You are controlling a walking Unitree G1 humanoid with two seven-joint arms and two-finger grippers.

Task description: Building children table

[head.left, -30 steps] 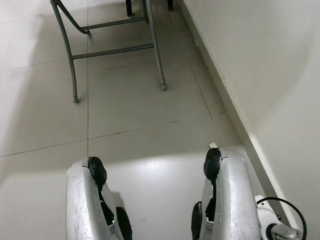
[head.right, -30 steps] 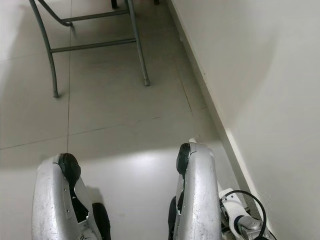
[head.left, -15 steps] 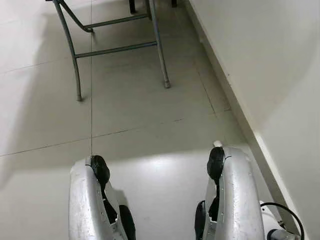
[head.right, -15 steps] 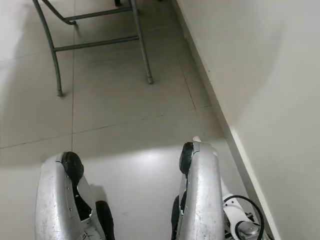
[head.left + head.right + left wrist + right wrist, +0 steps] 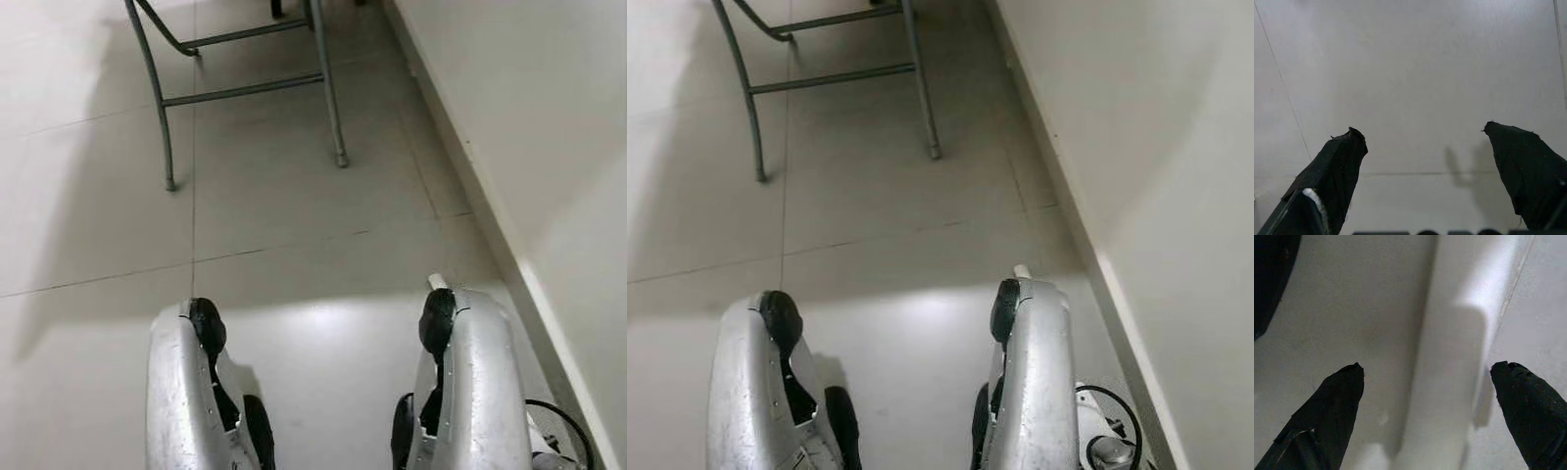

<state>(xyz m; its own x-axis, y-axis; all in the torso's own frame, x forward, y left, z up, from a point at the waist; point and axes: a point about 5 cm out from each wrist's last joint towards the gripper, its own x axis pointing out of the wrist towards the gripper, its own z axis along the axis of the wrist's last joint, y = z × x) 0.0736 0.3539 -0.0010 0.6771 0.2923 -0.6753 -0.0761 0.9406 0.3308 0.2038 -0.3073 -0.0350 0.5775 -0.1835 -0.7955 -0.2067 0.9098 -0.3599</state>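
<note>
Both grippers have their jaws spread wide and hold nothing. From the left wrist, the left gripper point(image 5: 1422, 134) shows two black fingers point(image 5: 1334, 166) set far apart over pale floor tiles point(image 5: 294, 196), with thin grout lines crossing below and a faint shadow of a finger on the tile. From the right wrist, the right gripper point(image 5: 1427, 369) is just as wide open, its fingertips point(image 5: 1339, 391) framing a white tube lying on the floor.

As for the task's thing, the nearest match in sight is the white tube under the right gripper. A grey metal frame point(image 5: 245, 88) stands on the floor ahead of the robot, at the top of the head camera's picture. Two thin legs point(image 5: 162, 117) reach the tiles, joined by a straight crossbar, and a curved bar sits higher up. Whether it is part of the table cannot be told; its top is cut off by the picture's edge. It stands well apart from both arms.

Nearer the camera, the left arm point(image 5: 181, 392) and right arm point(image 5: 470, 382) hang down side by side, silver with black joints. The right arm is close to the wall point(image 5: 529, 117), which runs along the robot's right side with a baseboard point(image 5: 460, 166) at its foot. A black cable point(image 5: 1107, 411) loops beside the right arm.
</note>
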